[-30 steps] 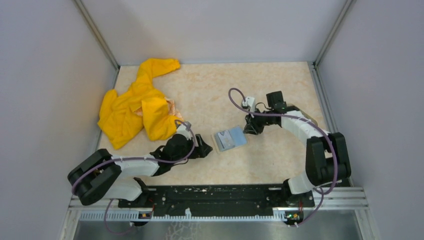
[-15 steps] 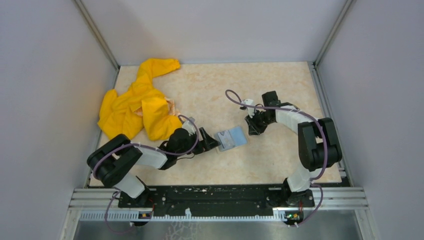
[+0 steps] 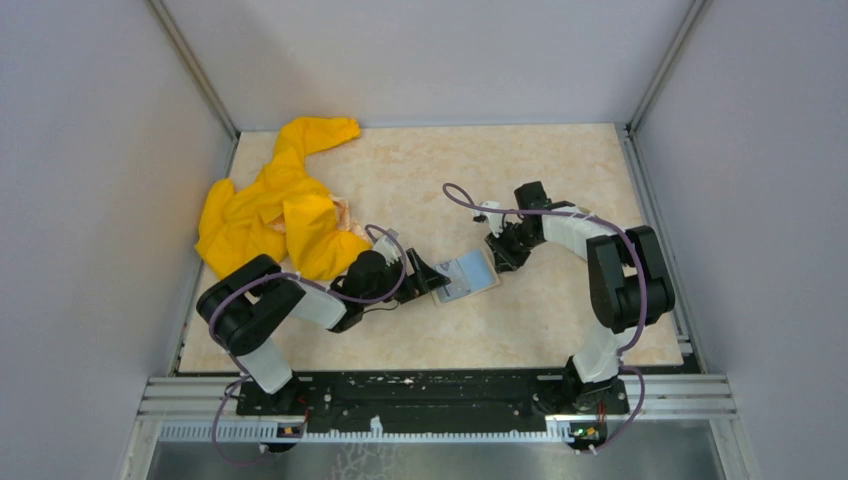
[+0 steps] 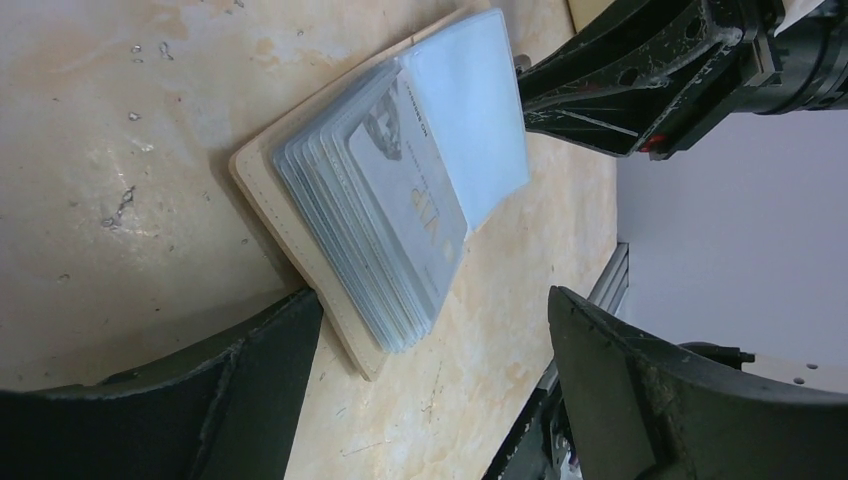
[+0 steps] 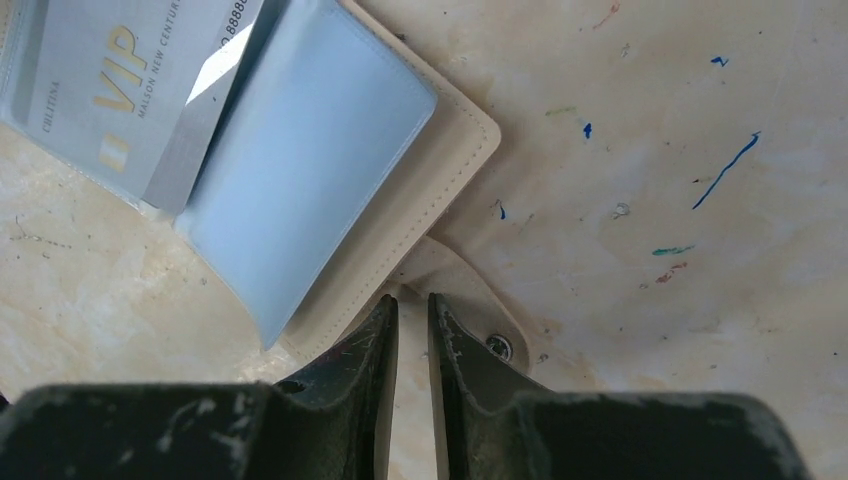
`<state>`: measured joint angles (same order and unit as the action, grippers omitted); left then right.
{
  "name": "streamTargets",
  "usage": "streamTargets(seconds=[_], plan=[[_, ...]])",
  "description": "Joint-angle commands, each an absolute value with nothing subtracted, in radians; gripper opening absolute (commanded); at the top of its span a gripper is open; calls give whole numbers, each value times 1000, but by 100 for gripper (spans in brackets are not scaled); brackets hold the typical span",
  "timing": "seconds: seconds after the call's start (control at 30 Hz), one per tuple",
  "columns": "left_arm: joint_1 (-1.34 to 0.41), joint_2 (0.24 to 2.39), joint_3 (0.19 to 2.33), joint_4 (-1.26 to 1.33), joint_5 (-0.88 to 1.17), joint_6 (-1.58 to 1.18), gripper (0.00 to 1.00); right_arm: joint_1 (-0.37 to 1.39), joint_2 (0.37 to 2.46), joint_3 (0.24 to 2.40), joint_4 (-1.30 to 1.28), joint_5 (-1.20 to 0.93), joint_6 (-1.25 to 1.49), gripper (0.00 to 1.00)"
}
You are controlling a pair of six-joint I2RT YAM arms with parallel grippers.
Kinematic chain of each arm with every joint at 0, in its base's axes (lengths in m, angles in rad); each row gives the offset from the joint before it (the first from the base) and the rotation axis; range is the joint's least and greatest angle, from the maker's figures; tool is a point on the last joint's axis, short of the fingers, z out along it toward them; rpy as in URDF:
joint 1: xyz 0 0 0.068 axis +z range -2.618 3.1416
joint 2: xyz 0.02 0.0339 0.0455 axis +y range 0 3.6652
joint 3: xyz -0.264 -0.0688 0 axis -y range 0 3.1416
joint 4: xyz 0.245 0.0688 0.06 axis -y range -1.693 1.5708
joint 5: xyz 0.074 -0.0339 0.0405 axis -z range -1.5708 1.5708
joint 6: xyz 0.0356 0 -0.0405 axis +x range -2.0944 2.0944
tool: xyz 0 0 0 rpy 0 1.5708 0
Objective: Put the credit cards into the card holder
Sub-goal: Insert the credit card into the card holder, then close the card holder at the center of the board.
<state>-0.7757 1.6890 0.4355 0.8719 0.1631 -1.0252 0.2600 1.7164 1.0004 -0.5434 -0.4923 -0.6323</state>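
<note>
Card holder: it lies open and flat on the counter [image 3: 420, 170], about mid-counter in the top view; card holder [image 3: 470, 275] [image 4: 255, 175] [image 5: 440, 170] shows a tan rim all round its pale blue sleeves.
Credit card: one silvery credit card [image 4: 405, 200] [image 5: 110, 90] marked VIP sits on the stacked sleeves of the half nearer my left hand. A shiny strip with digits runs along its edge (second card or glare, I cannot tell).
Left hand: my left hand [image 3: 425, 275] [image 4: 435, 310] is at the holder's 9 o'clock edge, low over the counter, with its fingers spread wide. One finger is on each side of the holder's near corner, and nothing is gripped.
Right hand: my right hand [image 3: 503, 252] [image 5: 410, 300] is at the holder's 2 o'clock edge. Its fingers are drawn nearly together with only a thin slit between, and the tips are right at the snap tab [image 5: 480, 330]. I cannot tell whether they pinch it.
Edges: the tan rim juts past the sleeves on every side I can see, and the tab sticks out beyond the rim towards my right hand.
Room: bare counter runs from the holder towards 12 o'clock up to the far wall, and towards 5 o'clock down to the near edge.
Crowded side: a yellow garment [image 3: 270, 215] is heaped at 10 o'clock, close behind my left arm.
</note>
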Motion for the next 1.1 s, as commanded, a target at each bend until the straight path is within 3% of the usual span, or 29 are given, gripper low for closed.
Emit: streamTargets(seconds=[0.0,0.37,1.07], plan=[[-769,1733,435,895,189,-1013,89,291,1753,1033,-551,-489,-635,17],[-770,1725,425,1145,283,-1025,77,293,1748,1040,-565,-513,-628,16],[-789,1928,772,930,407,-986,78,277,1666,1054,-563,-603,-591,20]])
